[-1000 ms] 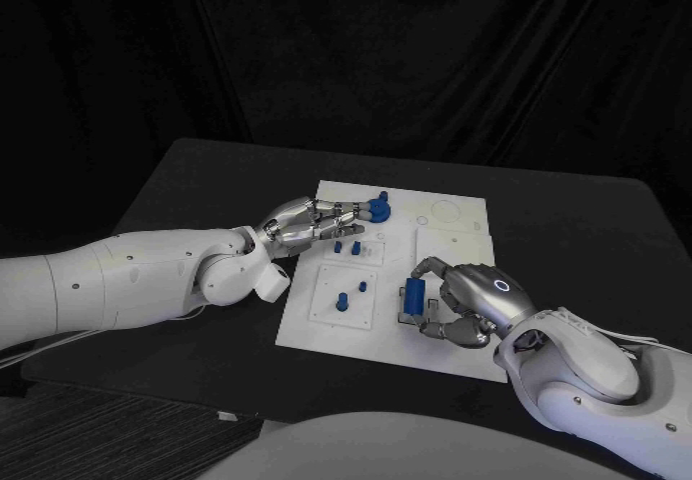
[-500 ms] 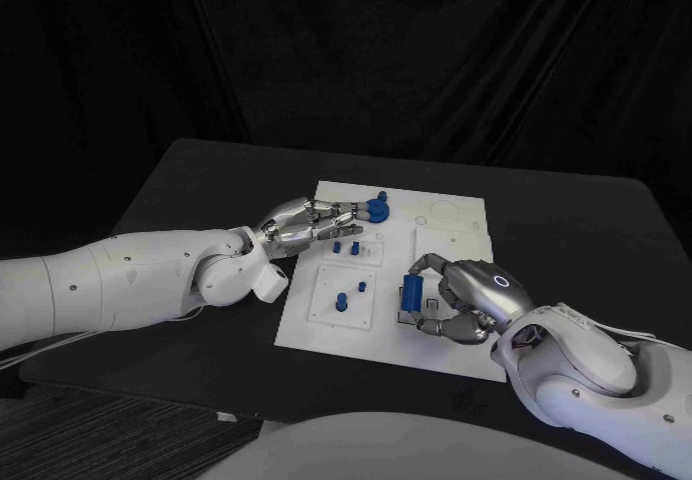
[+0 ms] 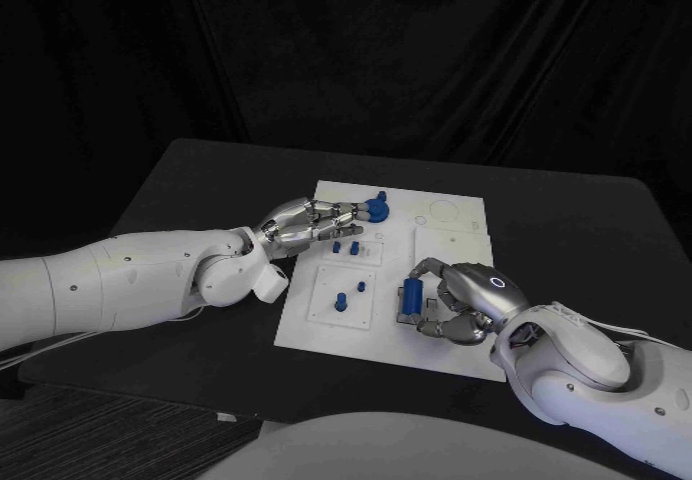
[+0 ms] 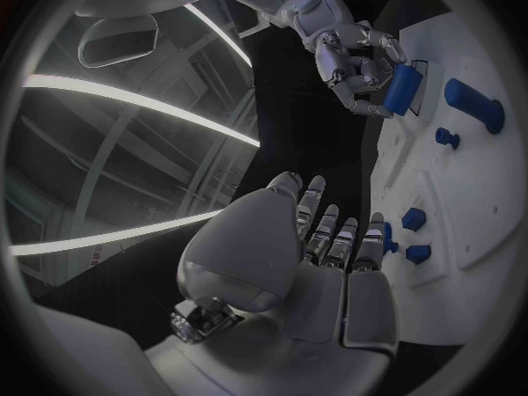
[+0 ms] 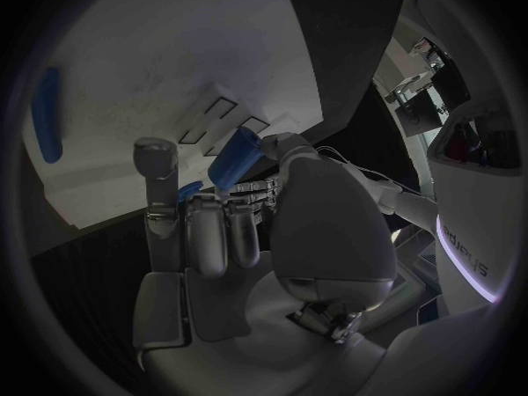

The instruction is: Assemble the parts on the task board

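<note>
Your right hand point(image 3: 464, 300) grips a blue cylinder point(image 3: 413, 296) over the near right part of the task board point(image 3: 450, 345); its fingers hide the part's lower end. Your left hand point(image 3: 306, 222) is open, its fingertips at a blue knob point(image 3: 375, 209) at the board's far left; it does not grip it. Small blue pegs point(image 3: 346, 246) stand beside it.

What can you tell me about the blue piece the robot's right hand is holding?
The blue piece is a short, smooth cylinder, plastic by its look. The right hand holds it between its fingers at the near right part of the white task board, tilted rather than flat. The left wrist view shows it gripped just over the board.
</note>
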Controlling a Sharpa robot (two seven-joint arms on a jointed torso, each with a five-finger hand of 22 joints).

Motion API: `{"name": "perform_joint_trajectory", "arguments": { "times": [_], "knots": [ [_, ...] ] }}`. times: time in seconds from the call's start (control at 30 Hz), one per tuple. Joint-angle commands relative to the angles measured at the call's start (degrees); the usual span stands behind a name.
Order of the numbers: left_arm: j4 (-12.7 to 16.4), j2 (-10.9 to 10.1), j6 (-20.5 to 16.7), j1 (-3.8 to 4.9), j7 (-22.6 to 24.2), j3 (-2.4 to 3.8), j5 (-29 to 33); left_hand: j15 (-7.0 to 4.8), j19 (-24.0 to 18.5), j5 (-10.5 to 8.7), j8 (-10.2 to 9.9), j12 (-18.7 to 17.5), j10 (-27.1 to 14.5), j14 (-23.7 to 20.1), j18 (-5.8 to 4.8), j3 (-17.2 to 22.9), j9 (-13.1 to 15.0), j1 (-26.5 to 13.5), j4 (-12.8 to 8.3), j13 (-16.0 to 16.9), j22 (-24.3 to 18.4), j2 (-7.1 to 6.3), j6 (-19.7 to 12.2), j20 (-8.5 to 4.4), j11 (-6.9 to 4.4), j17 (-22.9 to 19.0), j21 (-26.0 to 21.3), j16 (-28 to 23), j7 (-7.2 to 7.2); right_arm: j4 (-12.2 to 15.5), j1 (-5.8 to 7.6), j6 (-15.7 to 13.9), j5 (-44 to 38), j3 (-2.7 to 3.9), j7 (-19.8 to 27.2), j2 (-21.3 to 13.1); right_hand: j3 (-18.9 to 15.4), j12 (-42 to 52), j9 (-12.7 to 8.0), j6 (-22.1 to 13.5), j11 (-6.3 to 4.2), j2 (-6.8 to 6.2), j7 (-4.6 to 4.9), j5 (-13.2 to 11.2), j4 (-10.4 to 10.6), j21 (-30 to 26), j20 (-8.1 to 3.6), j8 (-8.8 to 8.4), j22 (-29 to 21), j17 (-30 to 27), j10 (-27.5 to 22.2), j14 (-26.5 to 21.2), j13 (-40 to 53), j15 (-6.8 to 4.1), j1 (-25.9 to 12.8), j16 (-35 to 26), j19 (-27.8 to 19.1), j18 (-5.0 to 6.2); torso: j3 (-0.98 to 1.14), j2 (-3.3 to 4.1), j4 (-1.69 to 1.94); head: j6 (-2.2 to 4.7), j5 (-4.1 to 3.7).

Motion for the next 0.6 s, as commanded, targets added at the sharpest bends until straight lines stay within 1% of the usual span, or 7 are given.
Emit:
{"name": "perform_joint_trajectory", "arguments": {
  "times": [0.03, 0.1, 0.37, 0.43, 0.6],
  "knots": [
    [0.1, 0.0, 0.8, -0.09, 0.7, 0.05, 0.2, 0.32, 0.5, 1.10, 1.1, 1.2, -0.2, 0.5, -2.38, 3.7, 0.7, 0.8, -0.4, 0.5, 1.0, -0.16, 0.1, 0.03, 0.67, 0.7, 0.5, 1.2, 0.27, -0.1, -0.18, 1.4, 0.3, 0.02, -0.4, 0.1, 6.5, 0.7, 4.0, 9.1, 0.26, 2.50, -0.50, 2.6, 0.3, 0.6, 0.28, 2.43, 5.6, 8.7, 6.3, 4.5, 15.2, 0.52, -2.1, 0.3, 0.5, 2.27, 0.00, 0.02, 0.01, 0.01, -0.06],
    [0.1, 0.0, 0.8, -0.09, 0.6, 0.05, 0.2, 0.32, 0.5, 1.10, 1.1, 1.2, -0.2, 0.5, -2.38, 3.7, 0.7, 0.8, -0.4, 0.5, 1.0, -0.16, 0.1, 0.03, 0.67, 0.7, 0.5, 1.2, 0.27, -0.1, -0.20, 1.5, 0.3, 0.02, -0.5, 0.2, 6.5, 0.7, 4.0, 9.1, 0.27, 2.51, -0.49, 2.5, 0.3, 0.7, 0.28, 2.37, 5.6, 8.7, 6.3, 4.5, 15.2, 0.53, -2.1, 0.3, 0.5, 2.26, -0.03, 0.04, 0.01, 0.01, -0.12],
    [0.0, 0.1, 0.9, -0.11, 0.5, 0.05, 0.2, 0.34, 0.5, 1.11, 1.1, 1.2, -0.2, 0.5, -2.41, 3.8, 0.7, 0.8, -0.5, 0.5, 1.0, -0.18, 0.2, 0.02, 0.69, 0.7, 0.5, 1.2, 0.29, 0.2, -0.27, 1.9, 0.3, 0.02, -0.7, 0.4, 6.6, 0.7, 3.8, 9.3, 0.38, 2.64, -0.39, 2.3, 0.5, 0.6, 0.37, 1.68, 5.6, 8.6, 6.3, 4.5, 15.2, 0.63, -2.6, 0.3, 0.5, 2.27, 0.00, -0.04, 0.06, 0.01, -0.09],
    [0.0, 0.1, 0.9, -0.12, 0.5, 0.05, 0.2, 0.34, 0.5, 1.11, 1.1, 1.2, -0.2, 0.5, -2.41, 3.8, 0.7, 0.8, -0.5, 0.5, 1.0, -0.18, 0.2, 0.02, 0.69, 0.7, 0.5, 1.2, 0.29, 0.3, -0.28, 2.0, 0.3, 0.02, -0.7, 0.4, 6.6, 0.7, 3.6, 9.6, 0.45, 2.83, -0.33, 2.1, 0.5, 0.7, 0.44, 1.07, 5.6, 8.6, 6.3, 4.5, 15.2, 0.69, -3.3, 0.2, 0.4, 2.26, 0.02, -0.04, 0.02, 0.01, -0.04],
    [0.0, 0.1, 1.0, -0.12, 0.4, 0.05, 0.2, 0.34, 0.5, 1.11, 1.1, 1.2, -0.2, 0.5, -2.41, 3.8, 0.7, 0.8, -0.5, 0.5, 1.0, -0.18, 0.2, 0.02, 0.69, 0.7, 0.5, 1.2, 0.29, 0.4, -0.32, 2.2, 0.6, 0.02, -0.9, 0.5, 6.6, 0.7, 3.4, 9.7, 0.49, 2.99, -0.30, 1.8, 0.5, 0.6, 0.50, 0.49, 5.6, 8.6, 6.3, 4.5, 15.2, 0.74, -3.8, 0.2, 0.4, 2.29, 0.02, -0.01, 0.02, 0.01, -0.04]
  ]
}}
